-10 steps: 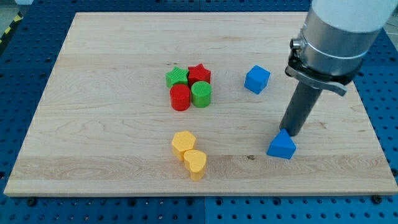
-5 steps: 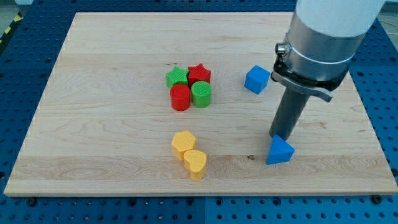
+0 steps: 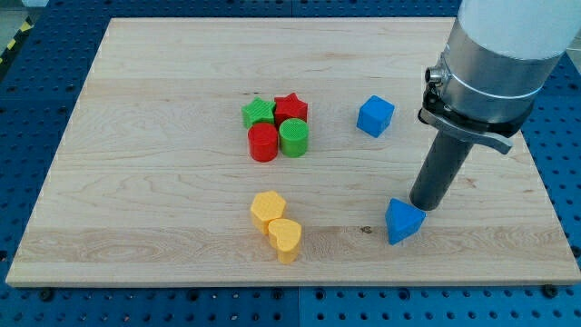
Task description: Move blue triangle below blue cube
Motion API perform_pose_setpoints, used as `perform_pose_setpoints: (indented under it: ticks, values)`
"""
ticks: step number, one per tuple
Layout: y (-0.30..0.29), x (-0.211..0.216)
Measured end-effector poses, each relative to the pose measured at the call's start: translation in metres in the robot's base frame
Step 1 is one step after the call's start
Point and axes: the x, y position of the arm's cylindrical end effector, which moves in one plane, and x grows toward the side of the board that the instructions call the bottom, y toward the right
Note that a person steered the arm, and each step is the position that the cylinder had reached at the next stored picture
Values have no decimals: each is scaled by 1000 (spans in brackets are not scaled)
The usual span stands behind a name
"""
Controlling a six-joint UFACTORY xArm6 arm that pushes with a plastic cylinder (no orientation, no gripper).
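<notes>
The blue triangle (image 3: 403, 221) lies on the wooden board (image 3: 163, 82) at the lower right. The blue cube (image 3: 375, 116) stands above it, a little to the left. My tip (image 3: 422, 206) rests on the board at the triangle's upper right edge, touching or nearly touching it. The dark rod rises from there to the grey arm body at the view's top right. The cube stands apart from the rod, to its upper left.
A tight cluster sits left of the cube: green star (image 3: 258, 113), red star (image 3: 290, 107), red cylinder (image 3: 263, 143), green cylinder (image 3: 294, 138). Two yellow blocks, a hexagon (image 3: 268, 208) and a heart (image 3: 285, 238), lie touching at the lower middle.
The triangle has slid slightly left and down and has turned. My tip swung left, then back right, and now stands at the triangle's upper right. The other blocks have not moved.
</notes>
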Motion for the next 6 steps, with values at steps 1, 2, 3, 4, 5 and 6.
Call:
perform_pose_setpoints:
  ticks: [1, 2, 3, 4, 5, 6]
  values:
    - [0, 21]
    - [0, 27]
    - [-5, 27]
    - [-22, 26]
    - [-23, 26]
    - [-37, 26]
